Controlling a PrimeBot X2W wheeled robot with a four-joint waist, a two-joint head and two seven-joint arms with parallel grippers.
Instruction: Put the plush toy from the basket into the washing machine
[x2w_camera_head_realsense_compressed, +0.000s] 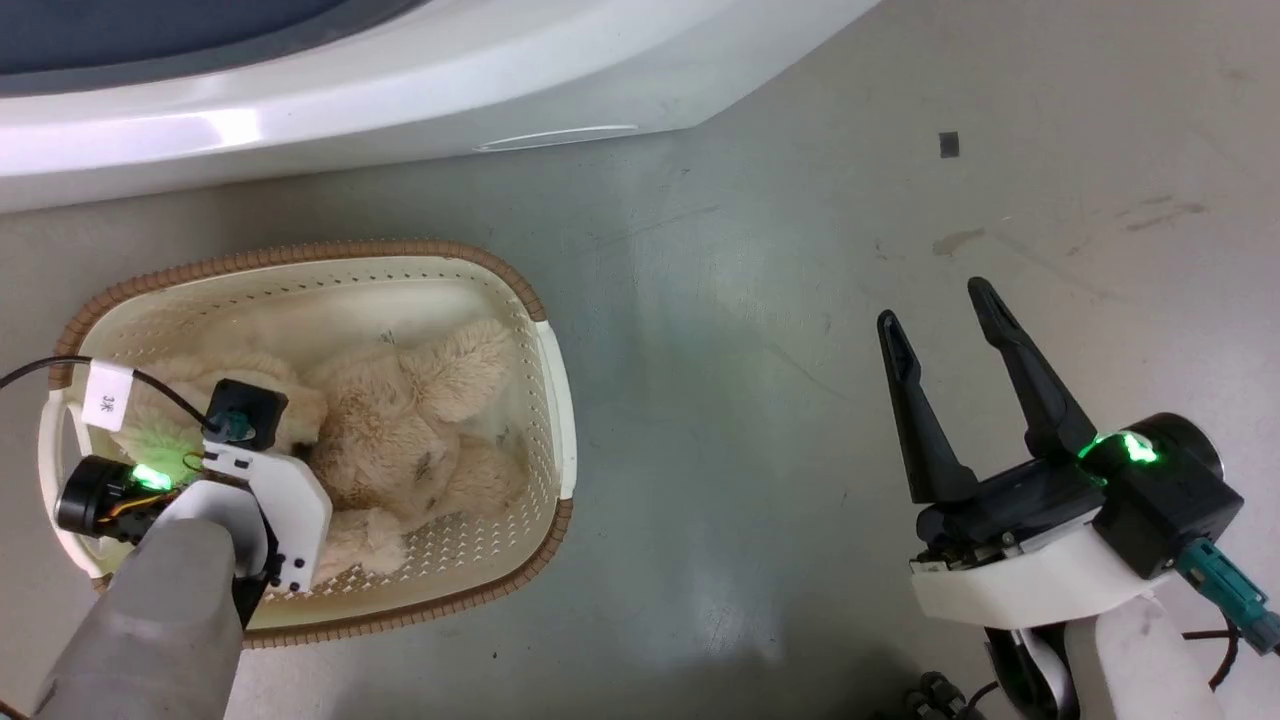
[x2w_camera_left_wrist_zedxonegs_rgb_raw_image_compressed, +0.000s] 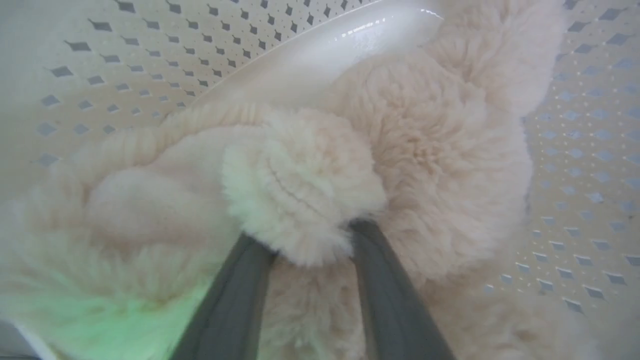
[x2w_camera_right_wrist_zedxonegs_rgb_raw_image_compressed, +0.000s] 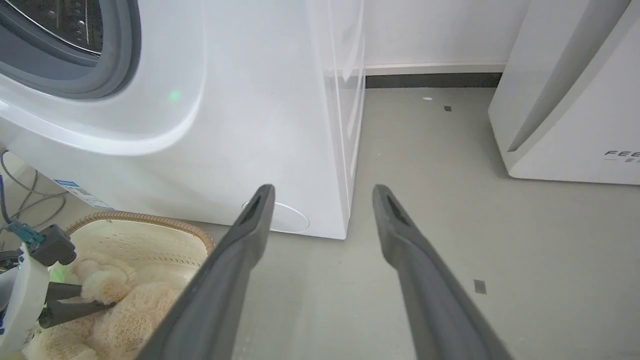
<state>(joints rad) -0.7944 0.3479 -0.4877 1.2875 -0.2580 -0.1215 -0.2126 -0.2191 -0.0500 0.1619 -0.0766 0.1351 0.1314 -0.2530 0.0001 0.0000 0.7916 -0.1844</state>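
Observation:
The cream plush toy (x2w_camera_head_realsense_compressed: 400, 430) lies in the oval basket (x2w_camera_head_realsense_compressed: 300, 250) on the floor at the left, below the washing machine (x2w_camera_head_realsense_compressed: 400, 90). My left arm reaches down into the basket. In the left wrist view my left gripper (x2w_camera_left_wrist_zedxonegs_rgb_raw_image_compressed: 310, 235) is shut on a fluffy rounded limb of the plush toy (x2w_camera_left_wrist_zedxonegs_rgb_raw_image_compressed: 300, 185), which bulges out past the dark fingers (x2w_camera_left_wrist_zedxonegs_rgb_raw_image_compressed: 240, 295). The right wrist view shows the same grip from the side, on the plush toy (x2w_camera_right_wrist_zedxonegs_rgb_raw_image_compressed: 130, 310). My right gripper (x2w_camera_head_realsense_compressed: 935, 310) hovers open over bare floor at the right. The washing machine's grey seal (x2w_camera_right_wrist_zedxonegs_rgb_raw_image_compressed: 100, 75) and steel drum (x2w_camera_right_wrist_zedxonegs_rgb_raw_image_compressed: 65, 20) are exposed.
A second white appliance (x2w_camera_right_wrist_zedxonegs_rgb_raw_image_compressed: 575, 100) marked with letters stands to the right of the washer, with a strip of grey floor (x2w_camera_right_wrist_zedxonegs_rgb_raw_image_compressed: 425, 165) between them. Cables (x2w_camera_right_wrist_zedxonegs_rgb_raw_image_compressed: 30, 195) hang left of the washer, behind the basket. Small dark tape marks (x2w_camera_head_realsense_compressed: 949, 144) dot the floor.

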